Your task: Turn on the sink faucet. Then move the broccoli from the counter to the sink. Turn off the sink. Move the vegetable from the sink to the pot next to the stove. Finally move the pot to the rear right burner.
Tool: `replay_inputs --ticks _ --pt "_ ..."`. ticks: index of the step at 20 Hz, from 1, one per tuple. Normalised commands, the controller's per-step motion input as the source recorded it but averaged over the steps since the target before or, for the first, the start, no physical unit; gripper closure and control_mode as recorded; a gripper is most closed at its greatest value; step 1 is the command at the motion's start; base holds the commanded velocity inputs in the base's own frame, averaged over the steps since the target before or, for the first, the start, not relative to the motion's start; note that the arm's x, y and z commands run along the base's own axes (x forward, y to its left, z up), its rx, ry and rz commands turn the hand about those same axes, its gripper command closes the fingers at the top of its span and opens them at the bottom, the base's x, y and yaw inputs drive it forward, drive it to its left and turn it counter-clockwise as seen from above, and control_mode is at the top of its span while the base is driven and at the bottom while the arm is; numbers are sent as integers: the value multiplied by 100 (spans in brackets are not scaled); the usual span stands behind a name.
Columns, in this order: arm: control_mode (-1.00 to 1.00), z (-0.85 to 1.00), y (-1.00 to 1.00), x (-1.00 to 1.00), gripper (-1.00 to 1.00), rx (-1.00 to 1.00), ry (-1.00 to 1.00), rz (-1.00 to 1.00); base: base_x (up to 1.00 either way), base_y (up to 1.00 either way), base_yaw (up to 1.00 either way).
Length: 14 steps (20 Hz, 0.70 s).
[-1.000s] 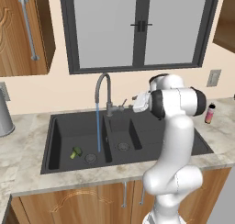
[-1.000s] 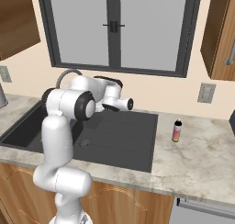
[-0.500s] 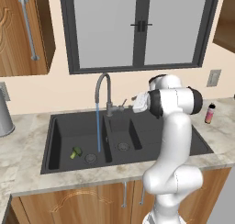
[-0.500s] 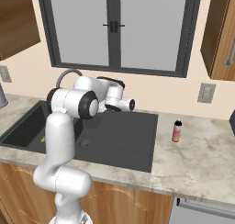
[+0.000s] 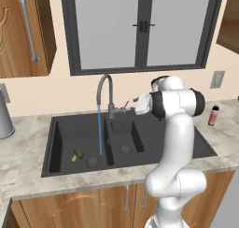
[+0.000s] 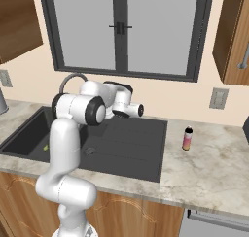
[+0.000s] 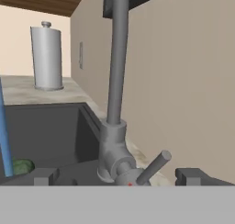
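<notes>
Blue water (image 5: 100, 129) runs from the tall grey sink faucet (image 5: 105, 89) into the large left basin of the charcoal sink (image 5: 56, 152). In that basin, beside the drain, lies the small green broccoli (image 5: 77, 155). My gripper (image 5: 132, 102) is level with the faucet's base, just right of the small lever (image 5: 125, 104). In the hand view the gripper (image 7: 118, 177) is open, its fingertips (image 7: 43, 176) wide apart on both sides of the faucet (image 7: 117, 58) base, and the lever (image 7: 153, 167) sticks out between them. The broccoli (image 7: 20, 167) shows low at the left.
A steel canister (image 5: 3, 119) stands on the counter (image 5: 28, 185) left of the sink. A small pink bottle (image 6: 187, 138) stands on the counter to the right. The wall and window run close behind the faucet.
My hand has crept a little to the left, closer to the faucet lever. The jaws stay open and the water keeps running.
</notes>
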Motion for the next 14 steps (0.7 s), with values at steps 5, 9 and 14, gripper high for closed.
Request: replay_inputs --ticks 5,9,14 --pt "-100 -11 3 23 -100 0 0 4 0 0 0" --pt "-100 -12 1 22 -100 0 0 4 0 0 0" --pt "-100 -17 2 26 -100 0 0 4 0 0 0"
